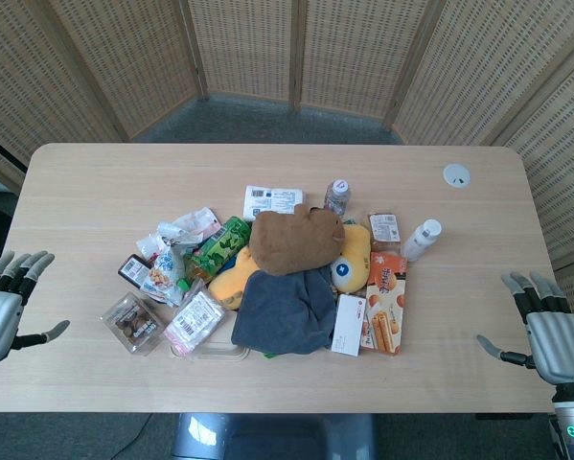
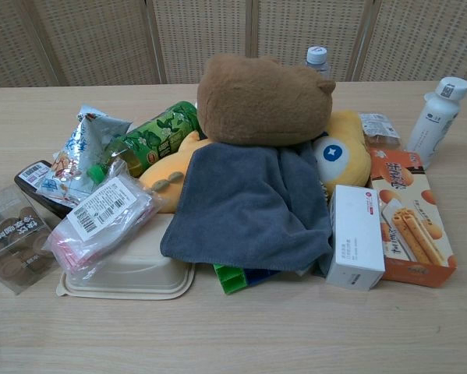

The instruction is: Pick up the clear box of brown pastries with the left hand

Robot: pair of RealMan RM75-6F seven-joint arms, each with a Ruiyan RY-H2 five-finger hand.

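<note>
The clear box of brown pastries (image 1: 132, 323) lies at the left end of the pile near the table's front; in the chest view the clear box (image 2: 12, 238) sits at the far left edge. My left hand (image 1: 7, 305) hovers at the table's left edge, fingers spread, empty, well left of the box. At the right edge my right hand (image 1: 545, 324) is likewise spread and holds nothing. Neither hand shows in the chest view.
Right of the box lie a pink-edged clear bag (image 1: 195, 321) on a beige tray (image 2: 132, 274), a snack bag (image 1: 164, 268), a green bottle (image 1: 218, 248), a grey cloth (image 1: 287, 309), a brown plush (image 1: 294, 239), a yellow plush (image 1: 349, 257), white box (image 1: 349, 324), orange box (image 1: 387, 302) and bottles (image 1: 420, 240).
</note>
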